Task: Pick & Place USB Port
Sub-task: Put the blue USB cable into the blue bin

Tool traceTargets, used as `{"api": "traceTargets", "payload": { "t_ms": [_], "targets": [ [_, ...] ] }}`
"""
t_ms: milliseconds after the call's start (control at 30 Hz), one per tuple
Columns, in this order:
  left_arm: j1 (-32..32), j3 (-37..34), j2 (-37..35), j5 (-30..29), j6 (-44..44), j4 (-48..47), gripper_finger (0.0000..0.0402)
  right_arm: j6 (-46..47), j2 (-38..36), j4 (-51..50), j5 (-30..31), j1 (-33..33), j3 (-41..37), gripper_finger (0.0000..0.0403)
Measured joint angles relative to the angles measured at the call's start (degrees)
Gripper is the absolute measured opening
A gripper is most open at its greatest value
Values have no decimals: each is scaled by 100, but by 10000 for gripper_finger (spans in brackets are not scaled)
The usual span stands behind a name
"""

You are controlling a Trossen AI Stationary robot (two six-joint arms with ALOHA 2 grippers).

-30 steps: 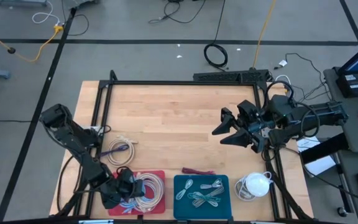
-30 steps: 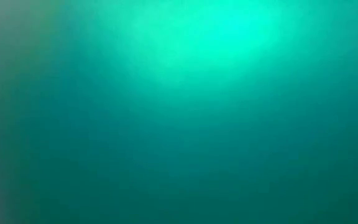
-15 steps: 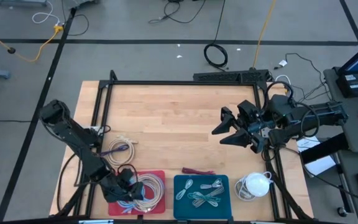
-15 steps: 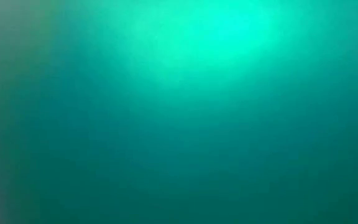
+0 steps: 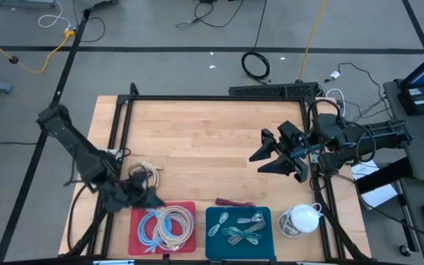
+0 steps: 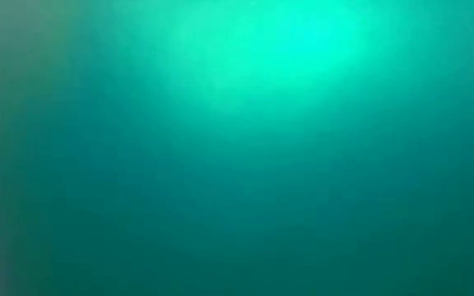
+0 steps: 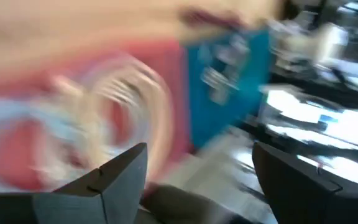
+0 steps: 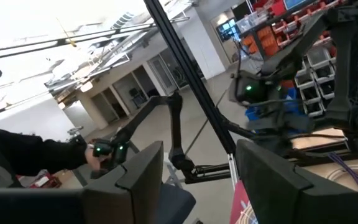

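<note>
The left gripper (image 5: 147, 197) is moving up and away from the red tray (image 5: 140, 234) of cables (image 5: 169, 224), open. The right gripper (image 5: 265, 158) is waiting open over the table (image 5: 205, 140).

A workshop or robotics lab: concrete floor with loose cables (image 5: 256, 65), red parts bins (image 8: 278, 15), wooden worktable (image 5: 205, 132).

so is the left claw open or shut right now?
Open. The left wrist view shows the left claw with its two fingers well apart and nothing between them, the red tray of coiled cables beyond it.
</note>
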Motion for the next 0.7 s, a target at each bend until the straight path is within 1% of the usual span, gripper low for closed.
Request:
{"api": "traceTargets", "payload": {
  "t_ms": [167, 267, 367, 467, 567, 700],
  "targets": [
    [346, 362, -495, 665, -36, -3213, 261, 84, 0, -2, 142, 0, 0, 199],
    [535, 359, -686, 980, 176, -4406, 247, 93, 0, -20, 153, -2, 0, 199],
    [767, 280, -825, 1185, 703, -5073, 240, 111, 21, -112, 227, -2, 0, 199],
    [958, 251, -861, 1305, 1403, -5427, 239, 148, 41, -203, 435, 0, -2, 199],
    [1095, 249, -851, 1458, 2063, -5766, 239, 158, 59, -220, 457, -2, -2, 199],
    [1173, 249, -854, 1577, 2425, -6283, 239, 297, 102, -220, 452, 0, -2, 199]
  ]
}}
